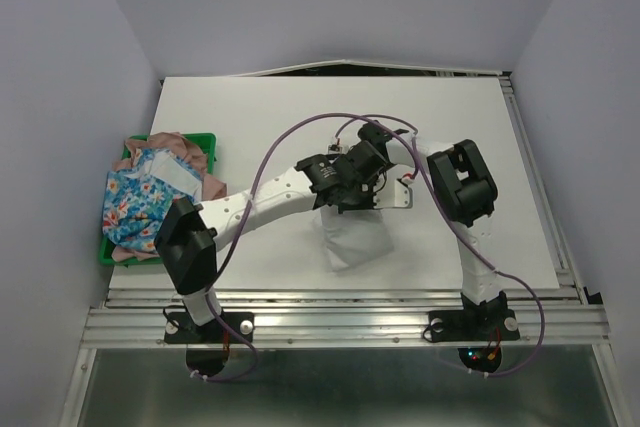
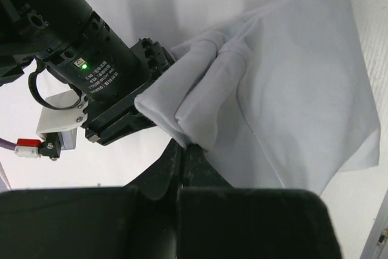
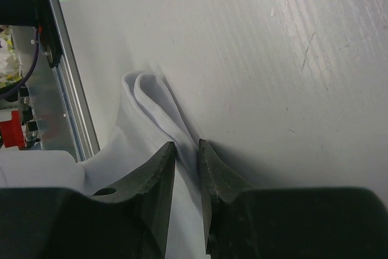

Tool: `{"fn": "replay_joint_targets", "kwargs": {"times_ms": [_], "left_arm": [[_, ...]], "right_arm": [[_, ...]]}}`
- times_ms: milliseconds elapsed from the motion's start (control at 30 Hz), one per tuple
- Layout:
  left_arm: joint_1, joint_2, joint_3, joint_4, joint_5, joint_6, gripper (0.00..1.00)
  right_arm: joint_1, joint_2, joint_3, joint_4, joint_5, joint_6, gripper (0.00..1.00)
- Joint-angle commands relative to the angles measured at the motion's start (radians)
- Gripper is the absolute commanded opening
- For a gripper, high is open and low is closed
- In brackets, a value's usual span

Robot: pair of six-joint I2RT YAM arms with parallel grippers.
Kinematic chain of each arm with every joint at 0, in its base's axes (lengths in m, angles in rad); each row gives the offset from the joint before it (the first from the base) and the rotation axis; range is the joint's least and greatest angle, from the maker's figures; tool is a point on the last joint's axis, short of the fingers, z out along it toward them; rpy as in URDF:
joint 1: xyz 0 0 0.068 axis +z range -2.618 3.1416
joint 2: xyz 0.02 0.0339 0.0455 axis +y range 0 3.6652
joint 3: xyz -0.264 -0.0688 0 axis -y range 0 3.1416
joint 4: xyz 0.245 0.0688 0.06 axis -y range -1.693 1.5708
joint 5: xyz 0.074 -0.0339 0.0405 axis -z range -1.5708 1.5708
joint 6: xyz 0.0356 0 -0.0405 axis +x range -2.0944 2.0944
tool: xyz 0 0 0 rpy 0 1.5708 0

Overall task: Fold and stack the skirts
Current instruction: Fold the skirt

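White skirt (image 1: pixel 355 237): folding step, I think.
Left gripper (image 2: pixel 183 150) and right gripper (image 3: pixel 187 148) each pinch cloth between their jaws; next, lay it over evenly.

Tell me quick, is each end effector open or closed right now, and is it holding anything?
Left end effector: closed, pinching the white skirt.
Right end effector: closed on a fold of the same skirt.

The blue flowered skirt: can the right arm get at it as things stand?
Probably not: the right gripper is shut on the white skirt, and the left arm lies between it and the blue flowered skirt.
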Motion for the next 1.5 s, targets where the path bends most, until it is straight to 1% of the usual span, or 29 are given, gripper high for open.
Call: {"fn": "replay_joint_targets", "kwargs": {"times_ms": [0,167,433,500,600,667,767,800,867,933,967,1033,1067,1133,1200,1233,1267,1300,1333,1367,1400,1433,1467], "left_arm": [[0.011,0.008,0.018,0.065,0.025,0.033,0.0],[0.011,0.038,0.012,0.056,0.086,0.013,0.0],[0.014,0.041,-0.09,0.124,0.081,-0.004,0.0],[0.023,0.048,-0.107,0.14,0.07,-0.002,0.02],[0.035,0.067,-0.118,0.169,0.062,-0.002,0.1],[0.042,0.077,-0.126,0.198,0.053,0.0,0.11],[0.055,0.091,-0.127,0.229,0.034,0.006,0.2],[0.06,0.096,-0.121,0.233,0.024,0.006,0.27],[0.065,0.1,-0.112,0.229,0.021,0.006,0.32],[0.066,0.09,-0.097,0.223,0.015,0.004,0.44],[0.065,0.071,-0.088,0.205,0.01,-0.002,0.46],[0.065,0.036,-0.051,0.178,0.008,-0.013,0.62],[0.065,0.021,-0.038,0.154,0.008,-0.025,0.63],[0.065,-0.016,-0.002,0.129,0.016,-0.039,0.7],[0.065,-0.08,0.008,0.106,0.027,-0.059,0.76],[0.065,-0.108,-0.001,0.105,0.025,-0.06,0.78],[0.065,-0.167,-0.014,0.114,0.024,-0.062,0.81],[0.066,-0.197,-0.05,0.121,0.018,-0.068,0.87],[0.066,-0.231,-0.073,0.134,0.012,-0.073,0.89],[0.068,-0.296,-0.099,0.164,0.002,-0.082,0.92],[0.08,-0.327,-0.15,0.184,-0.011,-0.112,0.98],[0.094,-0.387,-0.17,0.222,-0.016,-0.138,0.99],[0.11,-0.415,-0.19,0.241,-0.016,-0.172,0.98]], "right_arm": [[0.005,-0.03,-0.005,-0.016,-0.009,-0.004,0.28],[0.005,-0.019,0.013,-0.016,-0.001,-0.001,0.29],[0.005,-0.021,0.027,-0.017,0.006,0.001,0.31],[0.005,-0.022,0.028,-0.016,0.006,0.004,0.31],[0.005,-0.025,0.028,-0.017,0.008,0.004,0.31],[0.005,-0.025,0.03,-0.017,0.006,0.004,0.32],[0.005,-0.024,0.03,-0.02,0.003,0.007,0.32],[0.005,-0.024,0.031,-0.02,0.002,0.009,0.33],[0.005,-0.025,0.035,-0.02,0.005,0.013,0.34],[0.005,-0.03,0.047,-0.017,0.02,0.024,0.37],[0.005,-0.031,0.054,-0.017,0.026,0.028,0.41],[0.005,-0.031,0.091,-0.017,0.054,0.039,0.45],[0.005,-0.03,0.106,-0.017,0.06,0.045,0.5],[0.005,-0.027,0.168,-0.017,0.091,0.07,0.55],[-0.005,-0.022,0.22,-0.019,0.129,0.099,0.65],[-0.015,-0.021,0.247,-0.017,0.147,0.108,0.68],[-0.015,-0.019,0.31,-0.017,0.163,0.114,0.74],[-0.025,-0.022,0.343,-0.017,0.189,0.131,0.76],[-0.039,-0.024,0.372,-0.019,0.209,0.139,0.79],[-0.039,-0.028,0.401,-0.017,0.227,0.148,0.82],[-0.051,-0.04,0.45,-0.02,0.247,0.159,0.83],[-0.061,-0.053,0.467,-0.026,0.284,0.162,0.84],[-0.061,-0.071,0.472,-0.03,0.304,0.162,0.85]]}}
